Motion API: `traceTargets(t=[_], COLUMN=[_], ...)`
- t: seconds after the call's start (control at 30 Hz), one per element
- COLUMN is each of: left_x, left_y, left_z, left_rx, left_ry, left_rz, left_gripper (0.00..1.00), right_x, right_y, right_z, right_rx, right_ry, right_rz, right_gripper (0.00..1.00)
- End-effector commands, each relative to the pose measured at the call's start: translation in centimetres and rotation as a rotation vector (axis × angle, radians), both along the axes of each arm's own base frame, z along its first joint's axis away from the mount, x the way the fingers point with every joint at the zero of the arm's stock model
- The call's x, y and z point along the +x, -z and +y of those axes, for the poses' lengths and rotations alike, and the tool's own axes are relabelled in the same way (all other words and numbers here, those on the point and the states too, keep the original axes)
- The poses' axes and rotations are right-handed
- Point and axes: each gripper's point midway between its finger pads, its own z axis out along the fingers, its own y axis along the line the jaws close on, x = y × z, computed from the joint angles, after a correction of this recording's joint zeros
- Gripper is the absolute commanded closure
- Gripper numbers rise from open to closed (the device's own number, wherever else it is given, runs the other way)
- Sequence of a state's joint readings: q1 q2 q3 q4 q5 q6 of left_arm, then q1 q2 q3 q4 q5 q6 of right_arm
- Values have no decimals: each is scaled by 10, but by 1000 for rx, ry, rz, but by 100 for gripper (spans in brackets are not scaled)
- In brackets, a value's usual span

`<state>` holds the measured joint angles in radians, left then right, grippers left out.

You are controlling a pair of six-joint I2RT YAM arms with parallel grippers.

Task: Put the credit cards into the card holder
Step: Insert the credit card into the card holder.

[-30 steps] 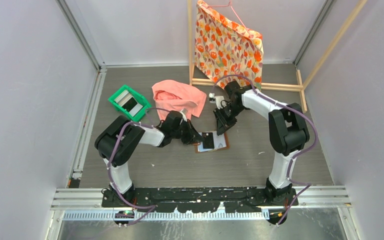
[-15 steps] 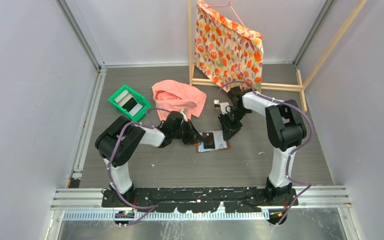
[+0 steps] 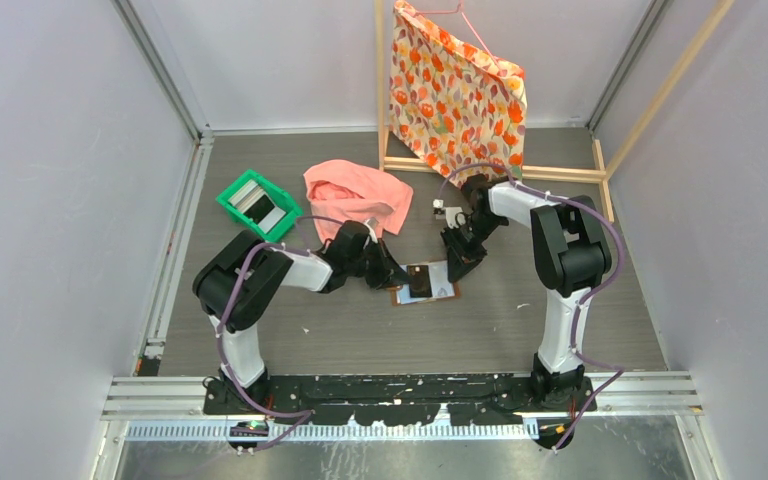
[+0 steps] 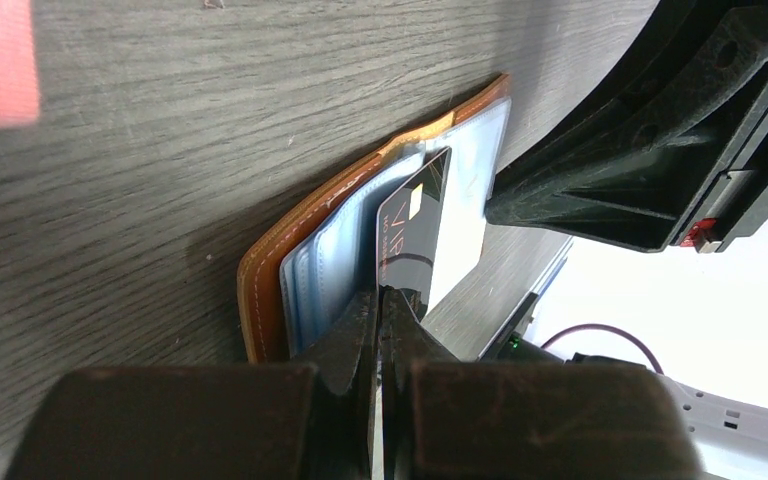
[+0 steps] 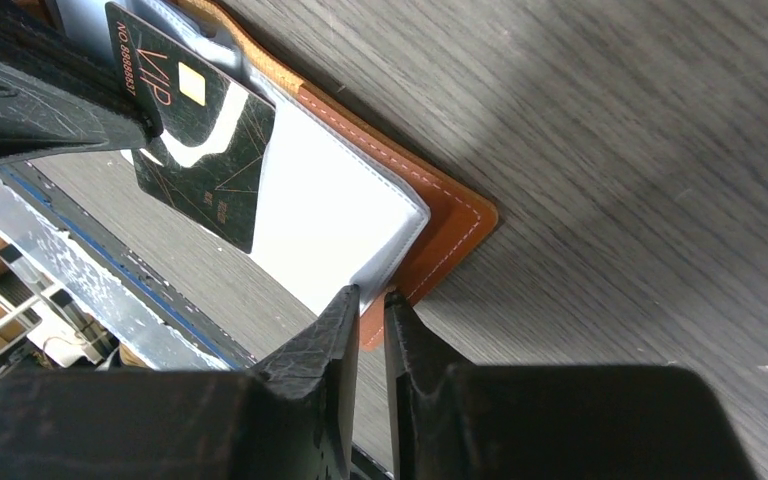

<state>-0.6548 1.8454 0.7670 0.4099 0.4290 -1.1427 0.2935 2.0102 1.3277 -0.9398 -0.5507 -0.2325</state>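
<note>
The card holder (image 3: 428, 284) lies open on the grey floor, brown leather (image 4: 268, 268) round pale pockets (image 5: 330, 220). My left gripper (image 4: 380, 300) is shut on the near end of a black credit card (image 4: 412, 232). The card's far end rests over the pockets, and it shows again in the right wrist view (image 5: 195, 140). My right gripper (image 5: 370, 297) has its jaws nearly together across the card holder's brown corner edge (image 5: 440, 240), pinching it. From above, the left gripper (image 3: 392, 276) is at the wallet's left and the right gripper (image 3: 456, 264) at its far right corner.
A green tray (image 3: 232, 196) holding more cards (image 3: 260, 207) stands at the left. A pink cloth (image 3: 357, 195) lies behind the left gripper. A floral cloth (image 3: 455, 90) hangs on a wooden rack (image 3: 560, 172) at the back. A small white object (image 3: 438, 207) lies near the right arm.
My right gripper has come down and forward from behind the card holder onto its far right corner. The left gripper has kept the black card over the pockets, barely shifting.
</note>
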Motion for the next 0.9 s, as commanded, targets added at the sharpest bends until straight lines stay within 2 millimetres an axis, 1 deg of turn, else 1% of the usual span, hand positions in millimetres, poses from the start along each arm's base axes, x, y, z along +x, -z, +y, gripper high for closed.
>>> traceTargets(t=[0.0, 0.23, 0.33, 0.47, 0.6, 0.73, 0.87], left_x=[-14, -22, -21, -19, -16, -9, -3], left_y=[18, 14, 13, 14, 12, 10, 10], left_z=[3, 10, 10, 9, 14, 18, 17], left_rx=[55, 71, 68, 66, 81, 95, 105], left_ry=[42, 59, 64, 76, 79, 81, 89], left_rz=[53, 63, 64, 70, 70, 64, 53], left_gripper=[100, 100, 100, 100, 100, 100, 100], right_x=[0, 2, 2, 3, 4, 3, 4], right_y=[-3, -2, -3, -4, -5, -5, -7], right_z=[5, 3, 3, 3, 3, 3, 4], right_rx=[14, 6, 4, 5, 7, 8, 13], right_ry=[-9, -2, -1, 2, 2, 2, 2], right_rz=[7, 2, 2, -3, -9, -7, -12], right_gripper=[80, 83, 83, 84, 84, 84, 84])
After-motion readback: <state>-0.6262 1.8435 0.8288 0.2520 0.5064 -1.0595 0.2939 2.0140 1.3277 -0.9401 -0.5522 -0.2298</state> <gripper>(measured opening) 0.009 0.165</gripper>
